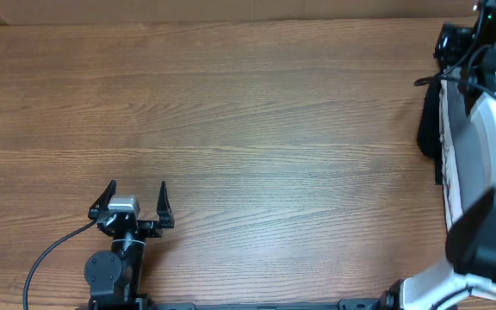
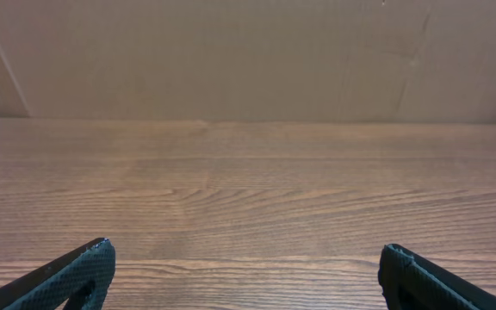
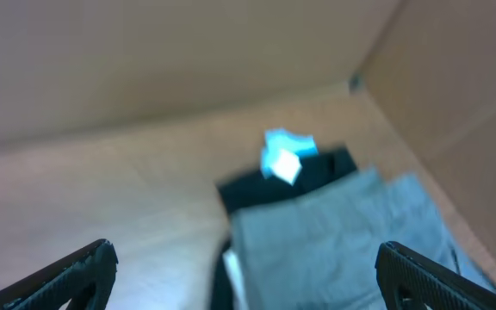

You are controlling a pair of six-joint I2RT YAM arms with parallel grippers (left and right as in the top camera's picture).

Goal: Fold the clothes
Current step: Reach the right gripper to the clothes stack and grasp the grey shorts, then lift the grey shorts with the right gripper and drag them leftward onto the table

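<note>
The grey shorts (image 3: 343, 245) lie crumpled on the wooden table, seen blurred in the right wrist view, on top of a black garment (image 3: 300, 176). My right gripper (image 3: 246, 258) is open and empty, hovering above the shorts without touching them. In the overhead view the right arm (image 1: 480, 129) reaches along the table's right edge and its fingers are hidden. My left gripper (image 1: 138, 191) is open and empty, raised over the wooden table (image 1: 257, 129) at the front left, and it also shows in the left wrist view (image 2: 246, 263).
The cardboard walls (image 3: 437, 77) rise around the clothes, with a corner at the back right. A small light-blue item (image 3: 284, 155) lies on the black garment. A cardboard wall (image 2: 248, 60) stands behind the table's far edge.
</note>
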